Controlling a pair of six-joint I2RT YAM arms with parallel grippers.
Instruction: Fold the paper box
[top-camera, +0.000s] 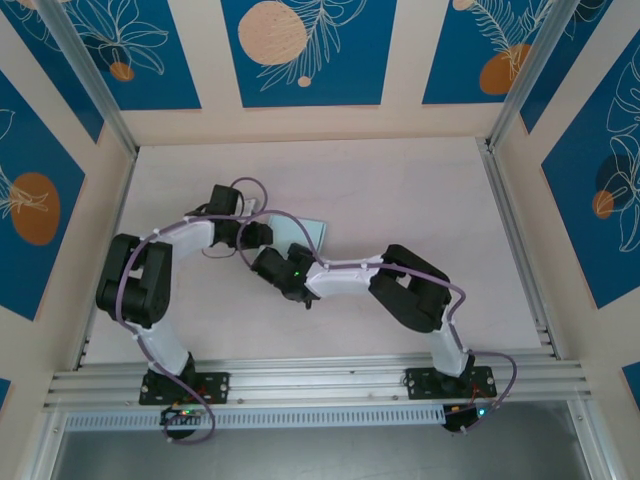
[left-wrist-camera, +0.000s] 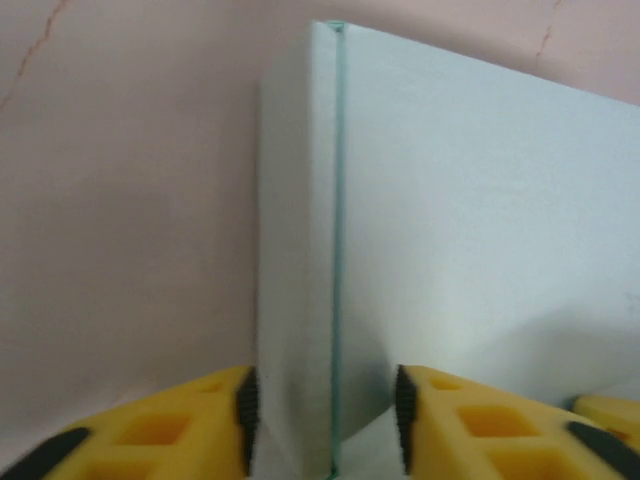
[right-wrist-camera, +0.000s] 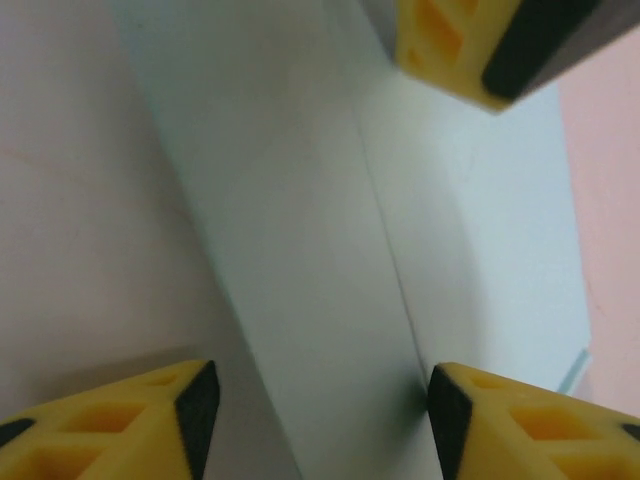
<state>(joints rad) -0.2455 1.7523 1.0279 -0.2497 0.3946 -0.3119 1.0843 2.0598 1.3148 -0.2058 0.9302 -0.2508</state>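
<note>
Left gripper (left-wrist-camera: 325, 420) straddles a raised crease of the paper box (left-wrist-camera: 480, 220), grip unclear, while right gripper (right-wrist-camera: 315, 410) flanks a panel of it, half-open.

we see a pale aqua paper box (left-wrist-camera: 480, 230), yellow black-padded fingers (left-wrist-camera: 490, 430), a pinkish table (left-wrist-camera: 120, 200), blue leaf-patterned wall panels (top-camera: 330, 60).

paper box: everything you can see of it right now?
The paper box is pale aqua thin card, matte, partly folded: a narrow panel meets a wide one along a sharp crease. It lies on the table, largely hidden under both wrists from above. The left hand straddles the crease; the right hand flanks a panel. Contact unclear.
</note>
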